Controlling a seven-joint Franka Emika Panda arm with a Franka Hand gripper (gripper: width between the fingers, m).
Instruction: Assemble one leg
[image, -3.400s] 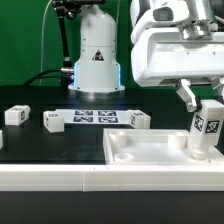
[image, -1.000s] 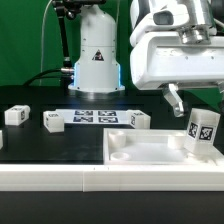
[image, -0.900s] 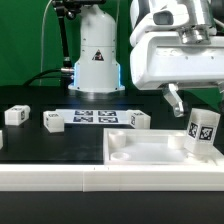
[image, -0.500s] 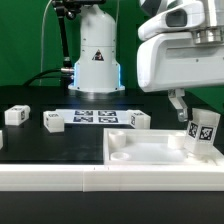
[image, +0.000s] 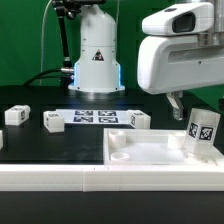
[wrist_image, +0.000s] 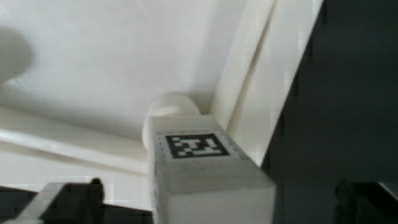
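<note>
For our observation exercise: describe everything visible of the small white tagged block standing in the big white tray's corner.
The small white oblong plastic leg looks smooth and carries a black-and-white square tag. It stands on end, leaning slightly, in a corner of the large flat white tray at the exterior view's right, beside the rim. Only the tray touches it; the open gripper hangs above without contact.

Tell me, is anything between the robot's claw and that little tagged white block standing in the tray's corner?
Nothing visible does. The open gripper hangs above the leg, which stands in the corner of the tray, with only air between them.
</note>
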